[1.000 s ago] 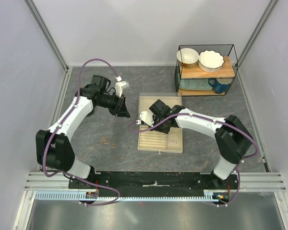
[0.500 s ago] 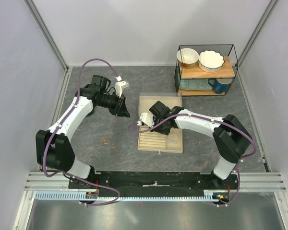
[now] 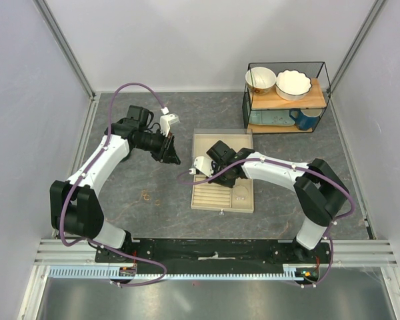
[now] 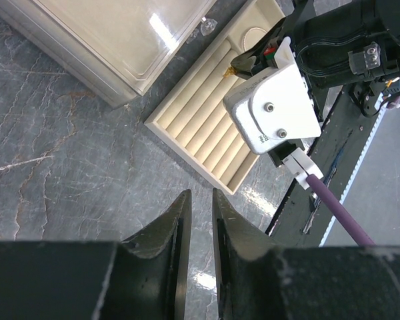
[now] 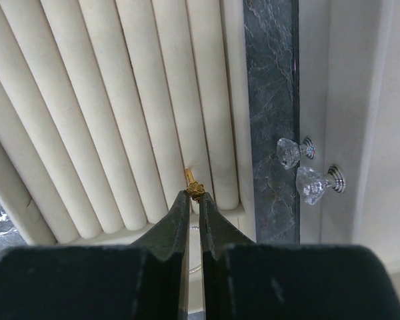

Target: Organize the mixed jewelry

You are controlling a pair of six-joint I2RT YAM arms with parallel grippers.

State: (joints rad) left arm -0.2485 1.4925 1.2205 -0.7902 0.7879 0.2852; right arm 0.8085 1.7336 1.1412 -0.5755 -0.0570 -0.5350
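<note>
The right hand [image 5: 194, 198] is pinching a tiny gold ring [image 5: 193, 181] between its closed tips, pressing it against the padded slots of the beige tray [image 5: 120, 100]. The left hand [image 4: 200, 203] is hovering over the counter [image 4: 67, 167] left of the tray, its fingers slightly parted and gripping nothing.

The grey table [image 3: 153, 220] holds a beige tray [image 3: 210, 197], with a clear-topped box just behind it. Two clear knobs stick out from the box's front. Tiny brown rings [image 3: 147, 195] lie left of the tray. A wire rack [image 3: 273, 101] stands back right.
</note>
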